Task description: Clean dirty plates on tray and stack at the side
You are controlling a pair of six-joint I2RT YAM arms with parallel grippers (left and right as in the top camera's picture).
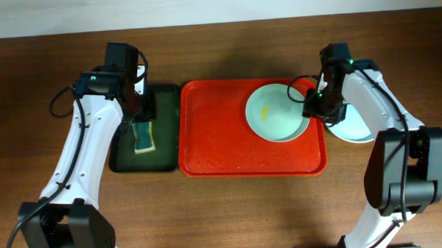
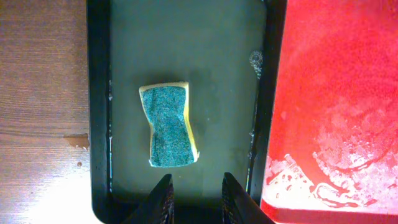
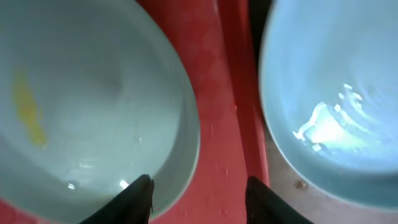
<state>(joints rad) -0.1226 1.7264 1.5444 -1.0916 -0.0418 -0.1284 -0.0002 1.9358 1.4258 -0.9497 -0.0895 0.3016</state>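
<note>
A pale green dirty plate [image 1: 276, 113] with a yellow smear [image 3: 28, 112] lies in the far right corner of the red tray [image 1: 222, 150]. My right gripper [image 1: 314, 106] is open at the plate's right rim [image 3: 186, 124]. One finger hangs over the plate and the other over the tray's edge [image 3: 239, 93]. A second, pale blue plate [image 1: 354, 127] sits on the table just right of the tray and looks wet in the right wrist view [image 3: 336, 93]. My left gripper [image 2: 196, 177] hovers open and holds nothing, with a sponge [image 2: 169, 126] ahead of its fingers.
The sponge, teal on top and yellow below [image 1: 143, 136], lies in a dark green tray [image 1: 163, 159] that butts against the red tray's left side. The red tray's floor shows wet, soapy streaks [image 2: 329, 168]. Bare wooden table [image 1: 231, 212] surrounds both trays.
</note>
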